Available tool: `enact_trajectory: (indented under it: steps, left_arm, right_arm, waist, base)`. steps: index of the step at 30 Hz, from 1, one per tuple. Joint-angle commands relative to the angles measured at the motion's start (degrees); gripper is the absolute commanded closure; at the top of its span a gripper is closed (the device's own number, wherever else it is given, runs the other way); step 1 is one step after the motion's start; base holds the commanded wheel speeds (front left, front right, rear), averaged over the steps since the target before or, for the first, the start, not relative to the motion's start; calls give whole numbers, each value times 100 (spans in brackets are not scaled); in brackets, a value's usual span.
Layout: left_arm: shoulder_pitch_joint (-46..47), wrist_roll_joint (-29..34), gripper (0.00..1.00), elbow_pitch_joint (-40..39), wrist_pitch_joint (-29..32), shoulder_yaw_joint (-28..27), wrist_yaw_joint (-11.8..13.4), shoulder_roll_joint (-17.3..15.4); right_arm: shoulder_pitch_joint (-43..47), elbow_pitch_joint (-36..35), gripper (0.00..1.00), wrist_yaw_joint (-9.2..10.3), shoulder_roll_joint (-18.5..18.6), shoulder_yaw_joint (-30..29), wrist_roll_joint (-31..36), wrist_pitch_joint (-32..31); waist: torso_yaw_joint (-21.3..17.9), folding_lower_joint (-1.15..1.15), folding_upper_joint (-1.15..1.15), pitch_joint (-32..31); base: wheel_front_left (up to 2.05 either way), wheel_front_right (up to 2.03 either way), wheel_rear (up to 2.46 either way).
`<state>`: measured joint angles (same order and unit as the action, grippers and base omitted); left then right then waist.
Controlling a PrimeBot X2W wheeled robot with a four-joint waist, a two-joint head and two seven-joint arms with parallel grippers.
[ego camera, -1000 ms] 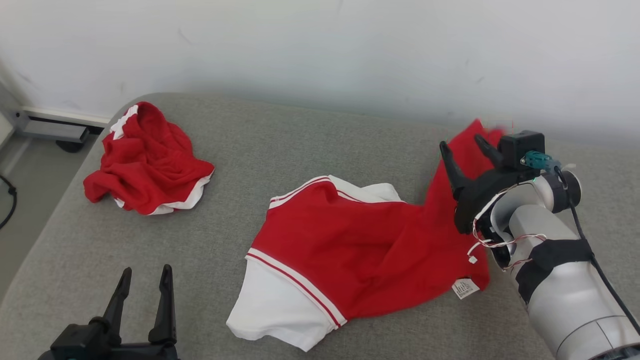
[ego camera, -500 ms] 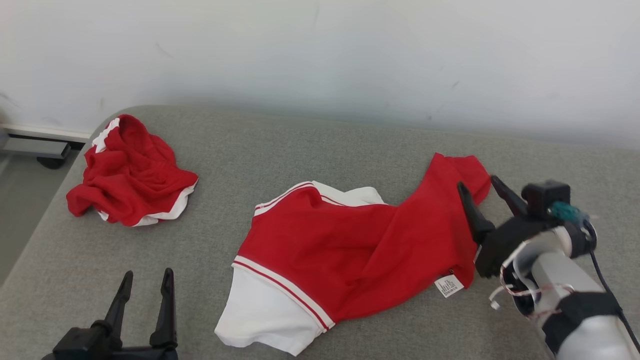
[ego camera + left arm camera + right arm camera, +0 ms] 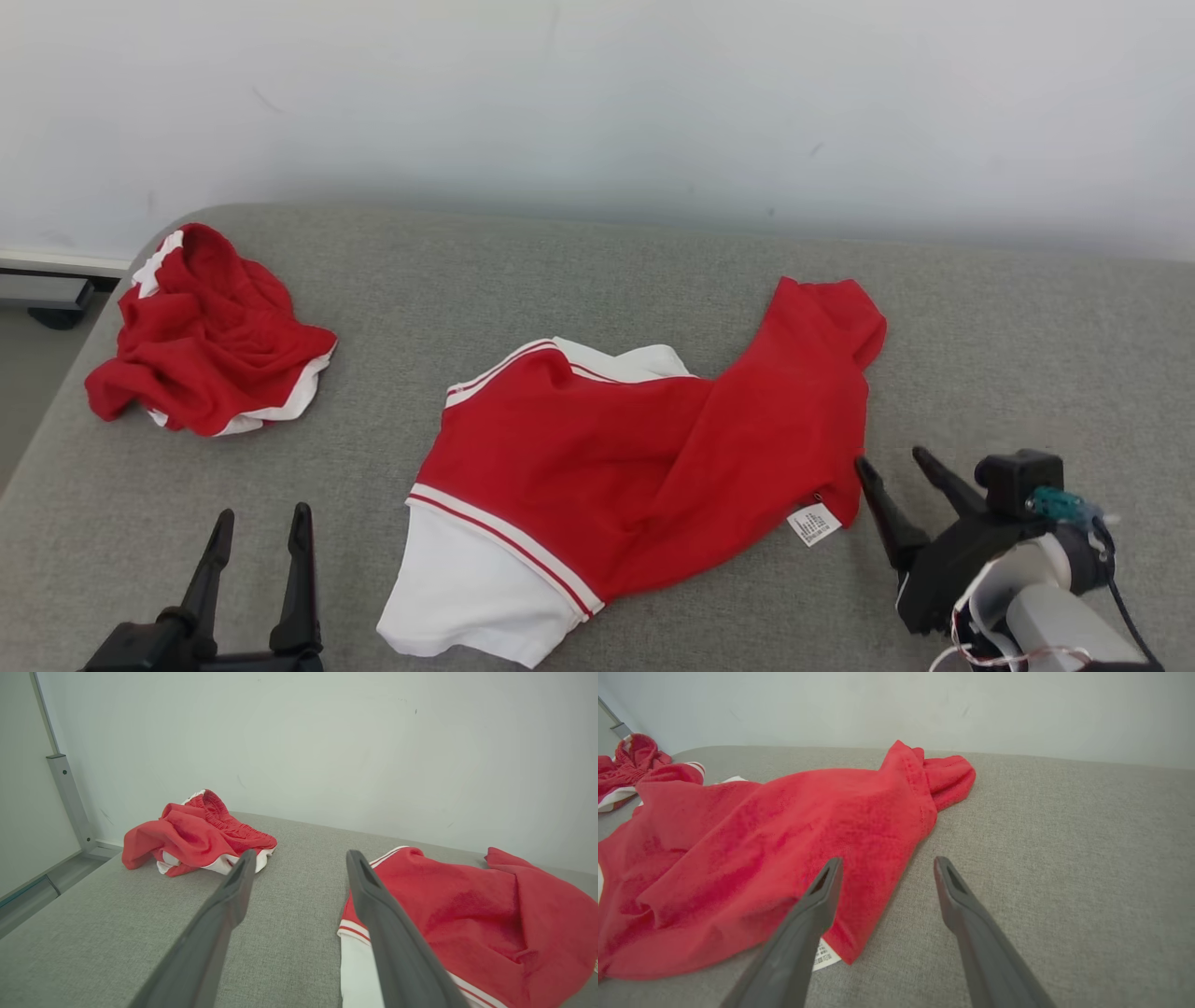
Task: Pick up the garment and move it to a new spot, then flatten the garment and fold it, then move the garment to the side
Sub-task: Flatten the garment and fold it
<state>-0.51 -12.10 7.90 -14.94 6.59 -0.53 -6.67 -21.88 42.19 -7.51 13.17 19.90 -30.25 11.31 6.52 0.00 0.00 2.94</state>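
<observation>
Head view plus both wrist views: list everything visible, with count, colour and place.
spread garment: 1, red with white panels, centre of the surface.
care label: 1, white, at its near right corner.
crumpled garment: 1, red with white trim, far left.
padded surface: 1, grey, under everything.
wall: 1, pale, behind.
left gripper: 1, dark, open, lower left, clear of cloth.
right gripper: 1, dark, open, lower right, beside the label corner.

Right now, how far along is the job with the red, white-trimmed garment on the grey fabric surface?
Done, apparently: the red, white-trimmed garment lies on the grey fabric surface, held by neither gripper. In hand: nothing; the right gripper hangs open beside its white label, the left gripper open, apart. Left: it is rumpled, so flattening, folding, moving aside.
</observation>
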Motion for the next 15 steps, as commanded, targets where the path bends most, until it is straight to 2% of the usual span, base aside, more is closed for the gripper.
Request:
enact_trajectory:
  steps: [1,5,7,15]
  left_arm:
    - [8,35,0,-33,-32,-42,8,-40]
    - [6,43,0,-57,-32,-82,10,-34]
    - [19,52,0,-58,-32,-93,-5,-33]
    - [82,62,0,-52,-32,-150,-45,10]
  right_arm:
    - [136,-112,0,4,33,-66,31,-92]
    - [470,-546,0,4,-80,-151,-70,-562]
    - [613,-778,0,5,-10,-200,-14,-763]
    - [1066,-1578,0,5,-112,-540,305,-1434]
  waist:
    - [-44,0,0,33]
    - [-101,0,0,81]
    - [-112,0,0,105]
    - [-92,0,0,176]
  base:
    - [0,0,0]
    - [0,0,0]
    - [0,0,0]
    - [0,0,0]
